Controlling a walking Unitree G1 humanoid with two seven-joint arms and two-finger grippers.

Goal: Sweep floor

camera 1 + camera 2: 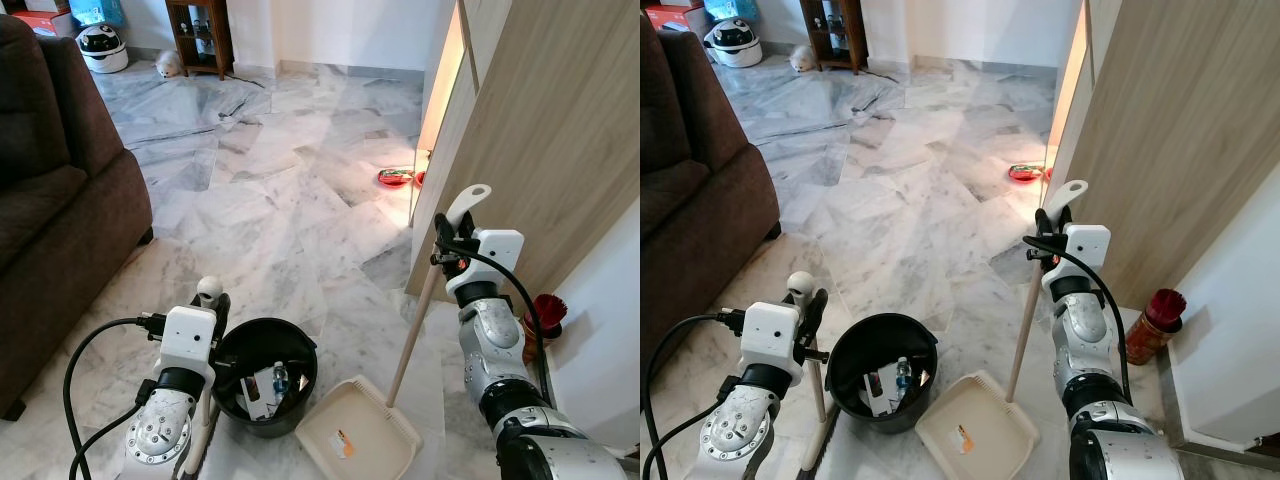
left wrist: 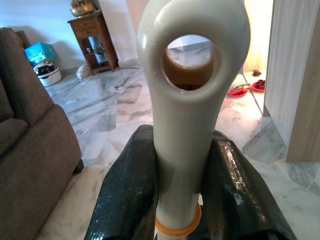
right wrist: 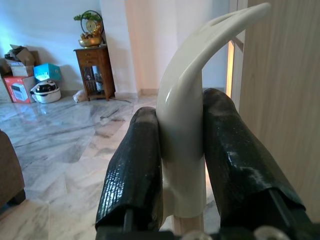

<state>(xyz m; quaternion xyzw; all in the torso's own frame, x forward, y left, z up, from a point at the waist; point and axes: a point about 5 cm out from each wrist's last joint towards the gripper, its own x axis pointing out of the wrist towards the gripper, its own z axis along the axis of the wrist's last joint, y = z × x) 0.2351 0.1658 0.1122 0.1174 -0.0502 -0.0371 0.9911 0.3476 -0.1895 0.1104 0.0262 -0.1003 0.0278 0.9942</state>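
Both grippers clamp handles, left gripper [image 2: 175, 190] on the broom [image 2: 192, 100], right gripper [image 3: 182, 165] steadying the dustpan [image 1: 360, 432] beside the bin [image 1: 265, 375] for sweeping.

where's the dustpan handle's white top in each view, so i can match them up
Left eye view: white handle top, right of centre, held by the right gripper.
Right eye view: nearer the centre.
Right wrist view: large and curved, clamped between the black fingers.
Left wrist view: no dustpan; that is the broom's ringed top.
Shared landmark: wooden cabinet at the far wall.
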